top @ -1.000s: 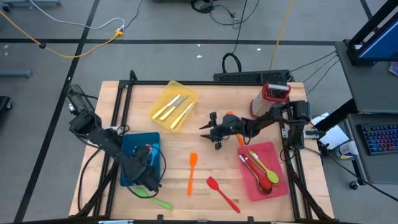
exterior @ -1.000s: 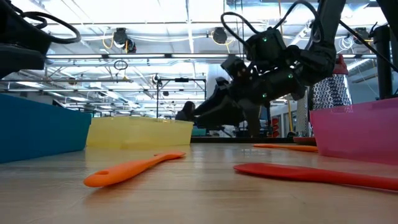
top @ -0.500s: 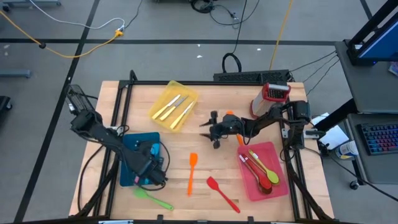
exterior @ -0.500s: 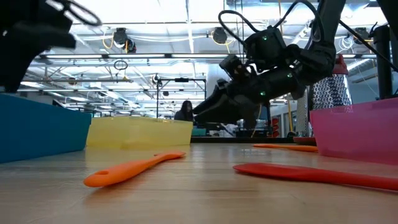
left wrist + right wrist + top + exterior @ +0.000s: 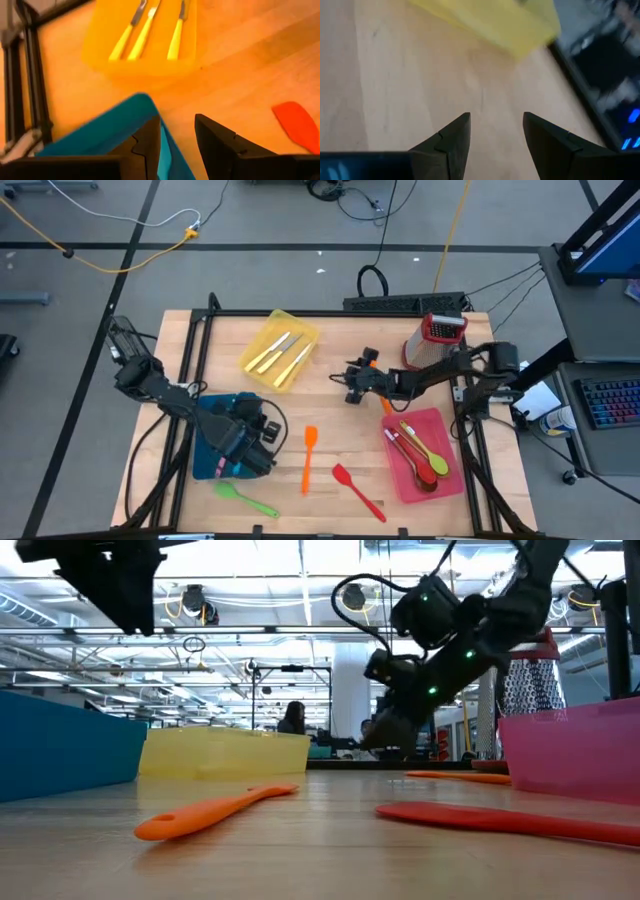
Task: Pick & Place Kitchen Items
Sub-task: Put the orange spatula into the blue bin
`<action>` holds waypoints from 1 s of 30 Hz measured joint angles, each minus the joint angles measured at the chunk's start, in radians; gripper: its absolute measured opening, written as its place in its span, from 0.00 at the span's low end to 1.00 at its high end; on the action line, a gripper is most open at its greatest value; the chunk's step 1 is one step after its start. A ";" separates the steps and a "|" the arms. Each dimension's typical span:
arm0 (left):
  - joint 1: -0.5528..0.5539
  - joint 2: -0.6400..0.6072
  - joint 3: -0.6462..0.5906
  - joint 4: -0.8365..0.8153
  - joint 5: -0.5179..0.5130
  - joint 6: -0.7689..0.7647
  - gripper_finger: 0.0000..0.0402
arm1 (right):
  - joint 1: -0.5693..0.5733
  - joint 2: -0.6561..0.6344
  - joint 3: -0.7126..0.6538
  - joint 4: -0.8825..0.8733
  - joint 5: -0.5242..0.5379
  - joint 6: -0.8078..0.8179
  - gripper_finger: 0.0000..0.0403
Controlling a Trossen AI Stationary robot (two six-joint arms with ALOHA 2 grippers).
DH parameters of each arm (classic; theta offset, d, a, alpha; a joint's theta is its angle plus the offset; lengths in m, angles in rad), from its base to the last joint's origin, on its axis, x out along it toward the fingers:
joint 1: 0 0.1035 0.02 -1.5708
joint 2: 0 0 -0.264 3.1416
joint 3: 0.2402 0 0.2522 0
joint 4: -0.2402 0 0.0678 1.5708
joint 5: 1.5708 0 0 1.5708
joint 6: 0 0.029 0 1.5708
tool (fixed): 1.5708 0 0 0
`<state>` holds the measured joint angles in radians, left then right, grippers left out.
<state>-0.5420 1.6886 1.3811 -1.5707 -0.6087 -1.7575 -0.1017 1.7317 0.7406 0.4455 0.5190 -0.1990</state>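
Flat orange spatula (image 5: 309,457) lies on grained wooden table (image 5: 330,395).

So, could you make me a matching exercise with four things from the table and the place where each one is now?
Things:
1. cream-handled knives
2. green spatula
3. orange spatula
4. grater

Places:
A. on the bare wood in the middle of the table
B. inside the yellow tray
C. standing beyond the pink tray, at the far right
D. on the wood at the near edge, just in front of the blue tray

Pairs: 1-B, 2-D, 3-A, 4-C
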 joint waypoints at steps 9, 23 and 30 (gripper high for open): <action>0.070 0.000 0.000 0.004 -0.050 0.149 0.32 | 0.000 -0.208 0.000 -0.519 0.001 0.593 0.43; 0.143 0.000 0.000 0.010 -0.140 0.341 0.32 | 0.000 -0.200 -0.051 -0.681 -0.060 0.892 0.42; 0.174 0.000 0.000 0.041 -0.187 0.403 0.32 | -0.021 -0.202 -0.145 -0.513 -0.073 0.894 0.42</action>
<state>-0.3683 1.6890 1.3811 -1.5296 -0.7958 -1.3542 -0.1227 1.5295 0.5960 -0.0672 0.4458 0.6946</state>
